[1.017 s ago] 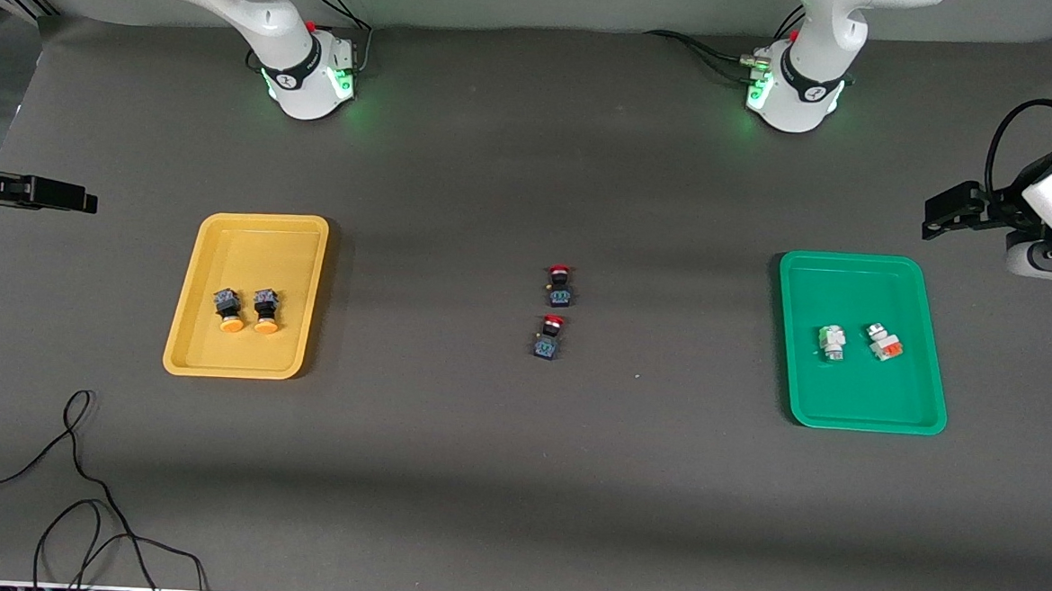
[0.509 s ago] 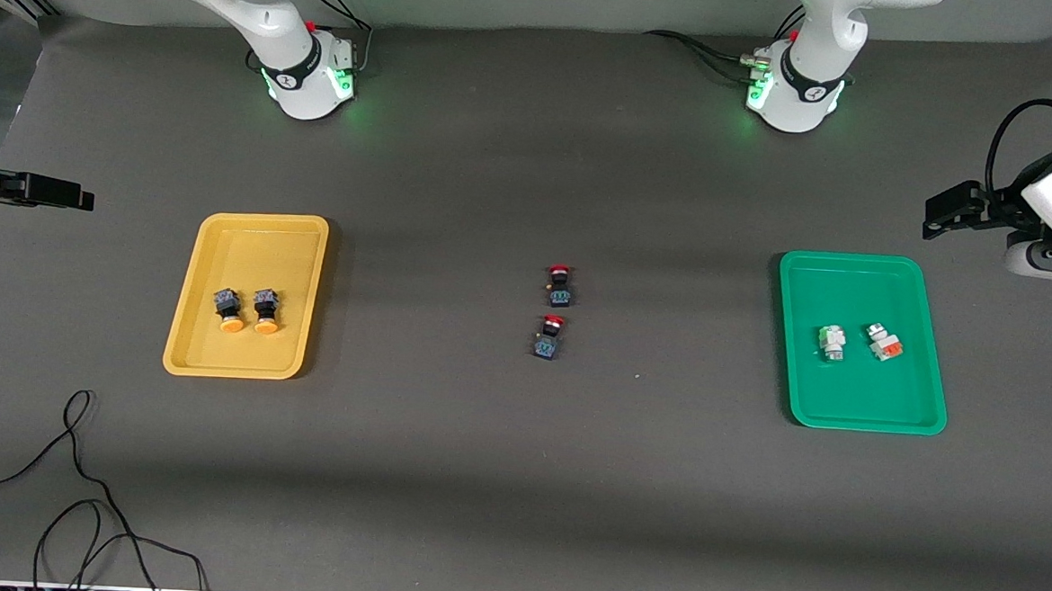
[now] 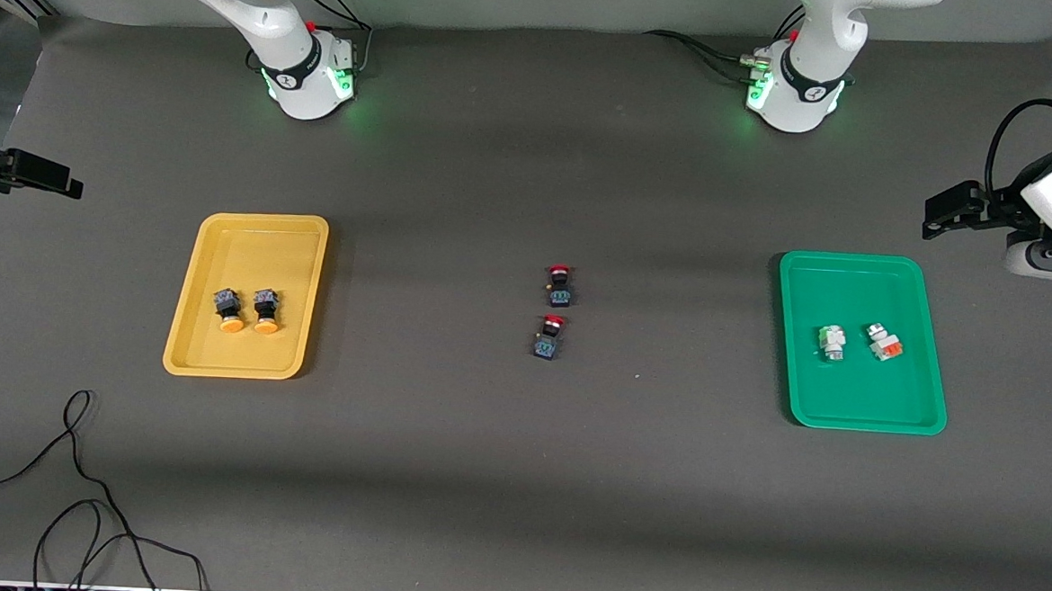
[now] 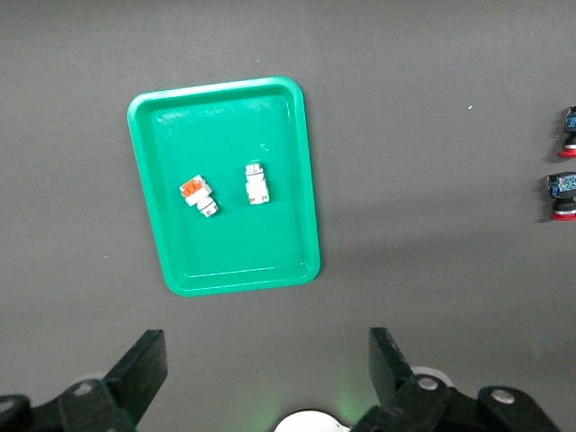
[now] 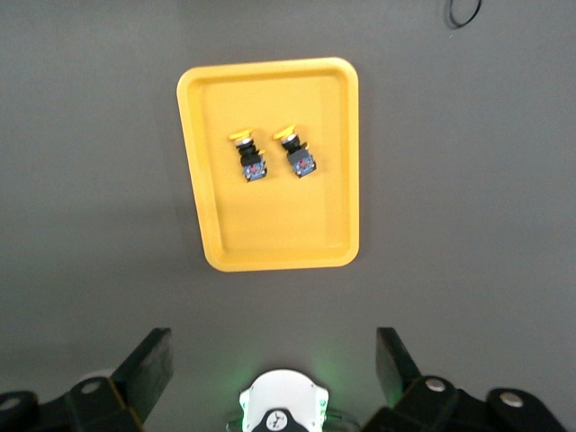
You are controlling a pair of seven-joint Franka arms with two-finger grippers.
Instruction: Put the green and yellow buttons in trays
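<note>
Table (image 3: 517, 475) surface is dark grey matting. Toward the right arm's end, the yellow tray (image 3: 213, 252) holds two orange-capped buttons (image 3: 246, 310); at three o'clock from it, past two red-capped switches (image 3: 554, 310) mid-table, the green tray (image 3: 851, 276) holds two white-grey buttons (image 3: 858, 343). A black cable (image 3: 74, 497) trails near the front edge. Right gripper (image 5: 274, 360) and left gripper (image 4: 267, 360) hang high at the table's ends, fingers spread, holding nothing.

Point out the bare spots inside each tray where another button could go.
Yellow tray: bare above and below its two yellow buttons, which sit mid-tray. Green tray: bare strips likewise flank its two white-grey buttons. Only the trays' middles are crowded.
</note>
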